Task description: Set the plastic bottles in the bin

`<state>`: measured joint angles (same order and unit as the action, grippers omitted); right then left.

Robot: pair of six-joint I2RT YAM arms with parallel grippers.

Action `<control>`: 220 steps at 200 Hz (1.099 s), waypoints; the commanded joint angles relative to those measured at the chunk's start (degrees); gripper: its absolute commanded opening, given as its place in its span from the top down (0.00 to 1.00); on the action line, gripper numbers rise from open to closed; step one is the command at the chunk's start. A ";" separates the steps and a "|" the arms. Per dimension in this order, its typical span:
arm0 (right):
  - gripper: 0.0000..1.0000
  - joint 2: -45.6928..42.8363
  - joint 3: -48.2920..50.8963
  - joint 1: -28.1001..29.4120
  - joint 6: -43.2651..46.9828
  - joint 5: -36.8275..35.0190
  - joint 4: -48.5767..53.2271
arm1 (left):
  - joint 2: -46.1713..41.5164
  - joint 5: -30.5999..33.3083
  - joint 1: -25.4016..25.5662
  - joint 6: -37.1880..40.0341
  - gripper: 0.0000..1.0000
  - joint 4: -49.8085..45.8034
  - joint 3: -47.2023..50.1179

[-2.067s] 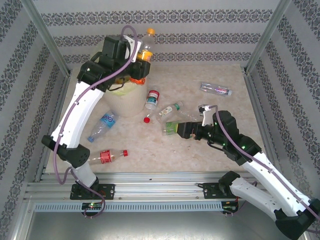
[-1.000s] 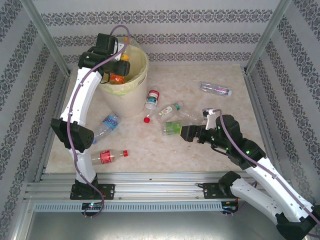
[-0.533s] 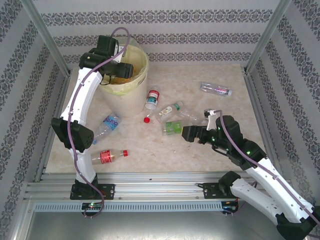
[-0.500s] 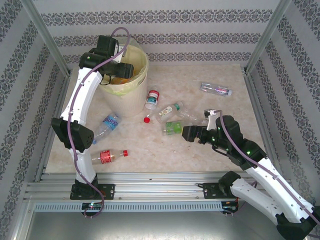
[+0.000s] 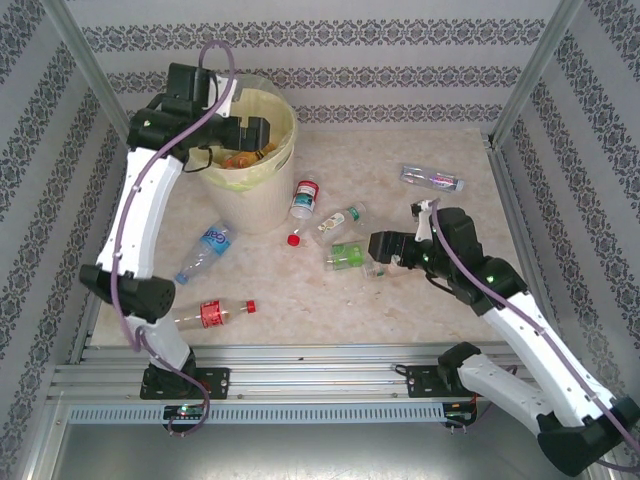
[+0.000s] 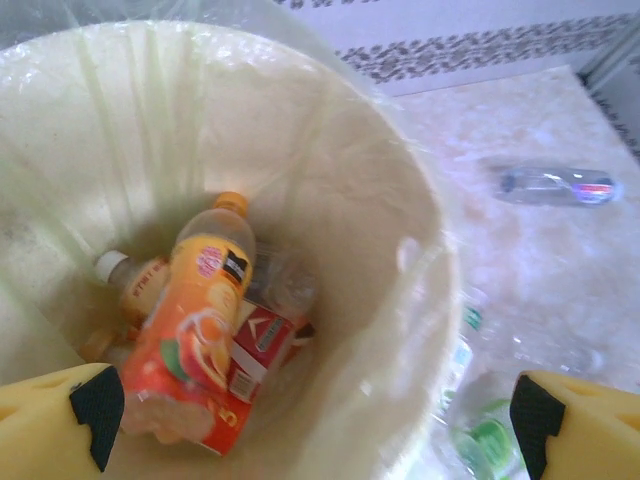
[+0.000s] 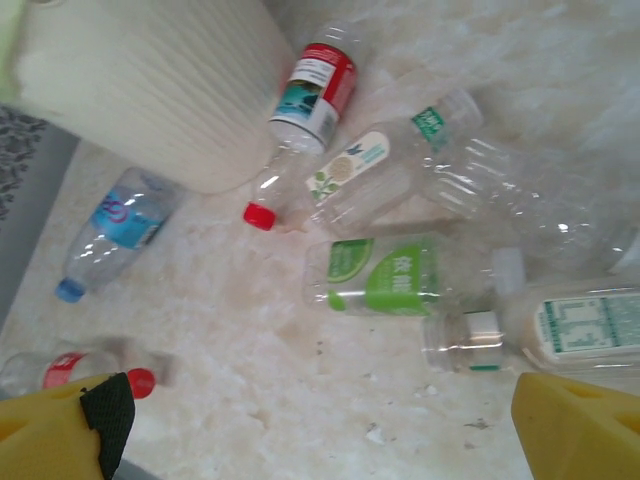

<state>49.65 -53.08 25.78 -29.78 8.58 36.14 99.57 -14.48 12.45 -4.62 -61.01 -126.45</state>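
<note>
The bin (image 5: 255,208) stands far left on the table (image 5: 420,310), some bottles (image 6: 195,330) inside, loose bottles (image 5: 345,257) right and front.

Lab test cell: aluminium frame (image 5: 300,372) around wallpapered panels (image 5: 400,75)

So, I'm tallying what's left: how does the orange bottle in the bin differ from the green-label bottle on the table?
The orange bottle looks orange-filled; the green-label bottle is clear. The orange bottle rests inside the bin; the green-label bottle lies on the table. Both are plastic bottles.
</note>
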 commanded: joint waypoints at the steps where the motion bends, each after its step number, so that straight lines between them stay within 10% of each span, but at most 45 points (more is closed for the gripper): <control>1: 0.02 3.32 -2.67 -3.11 4.54 2.17 2.71 | -8.42 -4.73 2.47 -2.67 0.00 2.70 7.53; 58: 0.03 12.66 -4.18 -7.74 8.51 0.75 6.03 | -27.95 -10.75 12.25 -10.61 0.00 18.97 39.83; 124: 0.03 16.81 1.83 -9.62 -9.35 -4.61 4.91 | -38.32 -11.36 21.57 -19.01 0.00 39.50 66.78; 220: 0.03 19.73 5.49 -17.14 -30.05 -4.97 -0.85 | -35.05 -8.81 29.38 -23.50 0.00 50.80 76.18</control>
<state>68.27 -48.69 9.78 -52.16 4.40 36.60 64.14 -24.75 40.49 -26.48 -15.59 -50.74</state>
